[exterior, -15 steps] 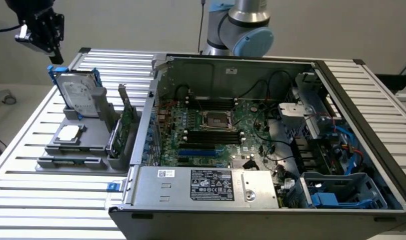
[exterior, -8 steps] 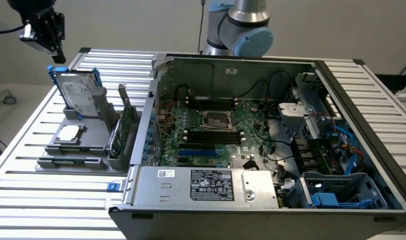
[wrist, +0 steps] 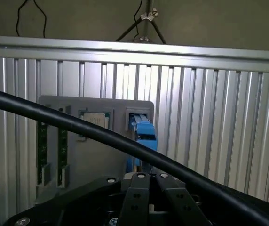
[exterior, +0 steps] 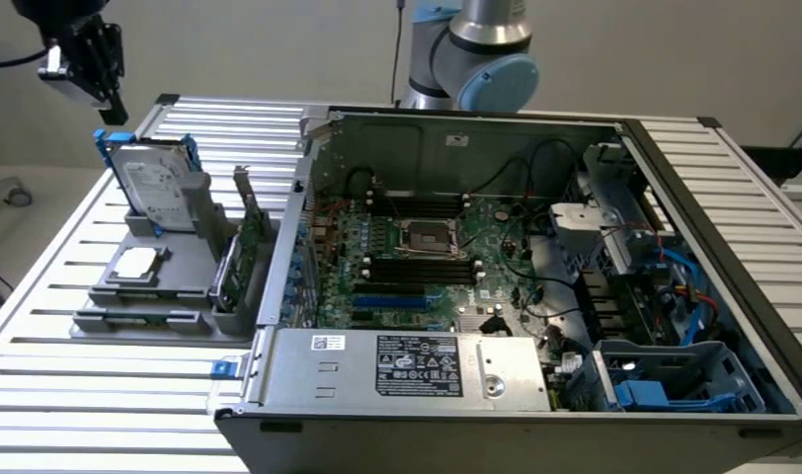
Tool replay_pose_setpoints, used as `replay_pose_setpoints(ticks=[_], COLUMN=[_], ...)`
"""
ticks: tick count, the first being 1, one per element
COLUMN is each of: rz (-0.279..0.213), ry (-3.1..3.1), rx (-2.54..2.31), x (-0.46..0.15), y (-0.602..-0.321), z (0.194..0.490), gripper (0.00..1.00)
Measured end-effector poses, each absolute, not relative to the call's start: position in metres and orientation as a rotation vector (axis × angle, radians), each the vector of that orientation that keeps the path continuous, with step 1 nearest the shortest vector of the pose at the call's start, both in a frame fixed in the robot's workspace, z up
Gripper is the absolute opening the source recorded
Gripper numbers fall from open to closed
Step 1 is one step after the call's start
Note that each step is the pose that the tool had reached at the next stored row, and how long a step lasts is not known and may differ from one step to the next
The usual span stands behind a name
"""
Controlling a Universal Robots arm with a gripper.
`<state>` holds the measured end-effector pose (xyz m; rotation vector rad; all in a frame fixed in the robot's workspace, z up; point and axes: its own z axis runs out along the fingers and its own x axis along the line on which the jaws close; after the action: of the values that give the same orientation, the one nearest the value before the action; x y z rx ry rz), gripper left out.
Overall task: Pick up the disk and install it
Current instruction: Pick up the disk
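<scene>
Above the upright, white-labelled disk (exterior: 159, 186) hovers the hand (exterior: 108, 94).

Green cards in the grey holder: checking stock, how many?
3: the outer card and the inner card stand upright in neighbouring slots of the grey holder, at its end away from the disk, and a larger one stands at the side by the server case. None seems hidden.

Blue-framed silver disk (exterior: 155, 185), upright in grey holder (exterior: 164, 281)

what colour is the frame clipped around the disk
Bright blue frame, around the silver-grey disk; the exterior view shows it best.
</scene>
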<state>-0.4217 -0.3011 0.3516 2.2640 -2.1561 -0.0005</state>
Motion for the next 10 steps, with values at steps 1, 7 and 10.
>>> replay_pose_setpoints(ticks=[1, 7, 10], rz=[0.000, 0.000, 0.000], ry=[-2.153, -2.140, -2.129], rx=[2.267, 2.280, 2.289], x=[-0.4225, -0.4256, -0.4257], y=[-0.3010, -0.3011, -0.3010], z=[0.3516, 0.3496, 0.3451], gripper=[0.17, 0.42, 0.54])
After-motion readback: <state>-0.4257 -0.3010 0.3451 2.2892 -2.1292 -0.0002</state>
